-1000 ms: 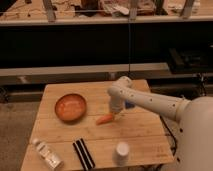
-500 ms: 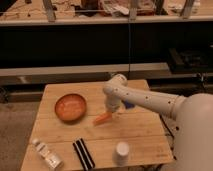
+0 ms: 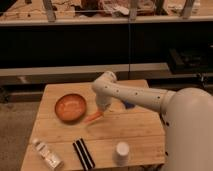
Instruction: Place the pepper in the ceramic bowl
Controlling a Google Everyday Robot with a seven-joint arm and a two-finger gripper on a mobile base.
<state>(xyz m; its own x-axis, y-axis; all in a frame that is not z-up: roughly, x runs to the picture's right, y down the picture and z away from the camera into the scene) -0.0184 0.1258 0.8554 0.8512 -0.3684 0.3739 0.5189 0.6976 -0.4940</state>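
Wood table w/ ceramic bowl, bottle, striped block, white cup; gripper above.

A wooden table fronts dark shelving, dimly lit.

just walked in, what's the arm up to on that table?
The gripper is at the middle of the wooden table, carrying the orange pepper toward the ceramic bowl. The pepper sits just right of the bowl's rim, not in it yet. A white cup, a bottle and a striped black item lie along the front edge.
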